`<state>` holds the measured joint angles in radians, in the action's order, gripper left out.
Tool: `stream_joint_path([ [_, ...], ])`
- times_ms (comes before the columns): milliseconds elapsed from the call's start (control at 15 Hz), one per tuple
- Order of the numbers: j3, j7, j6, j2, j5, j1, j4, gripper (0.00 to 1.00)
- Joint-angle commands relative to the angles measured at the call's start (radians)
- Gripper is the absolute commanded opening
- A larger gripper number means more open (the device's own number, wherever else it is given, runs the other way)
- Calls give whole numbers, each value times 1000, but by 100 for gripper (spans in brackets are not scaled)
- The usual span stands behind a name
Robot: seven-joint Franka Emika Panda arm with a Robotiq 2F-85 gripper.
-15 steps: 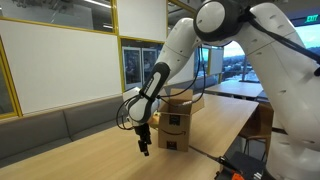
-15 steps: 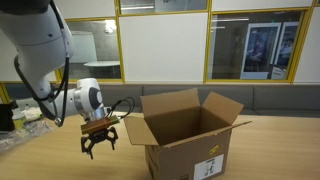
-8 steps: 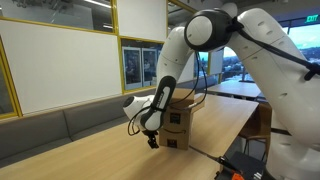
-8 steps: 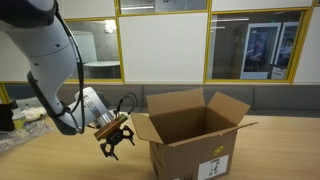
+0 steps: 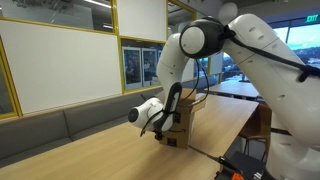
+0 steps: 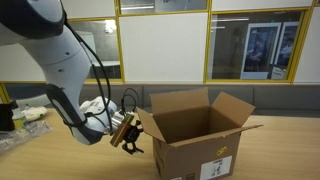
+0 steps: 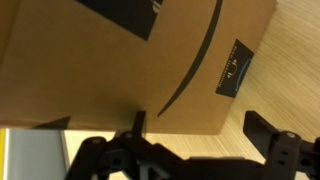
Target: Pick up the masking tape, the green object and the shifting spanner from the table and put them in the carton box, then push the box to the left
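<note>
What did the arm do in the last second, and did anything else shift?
The arm swung across and turned its open fingers from hanging beside the carton box to pointing sideways at its side wall. The box seems to have slid slightly away from them. Nothing was taken hold of or let go. The flaps stayed open, and the box stayed upright on the table.

Carton box (image 6: pixel 190 150): brown cardboard, upright on the light-wood table (image 6: pixel 60 165) close to one long edge, with its top flaps spread open. The side facing my tool (image 6: pixel 128 135) bears a black curved-arrow logo and black printed patches.
</note>
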<state>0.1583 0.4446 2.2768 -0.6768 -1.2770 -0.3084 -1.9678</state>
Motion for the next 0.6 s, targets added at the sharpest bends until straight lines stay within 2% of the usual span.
stream_joint_path([
  [0, -12, 194, -115, -50, -176, 36, 44, 100],
  [267, -36, 352, -282, -90, -267, 102, 64, 100],
  [533, -45, 470, -428, -128, -277, 178, 89, 100],
])
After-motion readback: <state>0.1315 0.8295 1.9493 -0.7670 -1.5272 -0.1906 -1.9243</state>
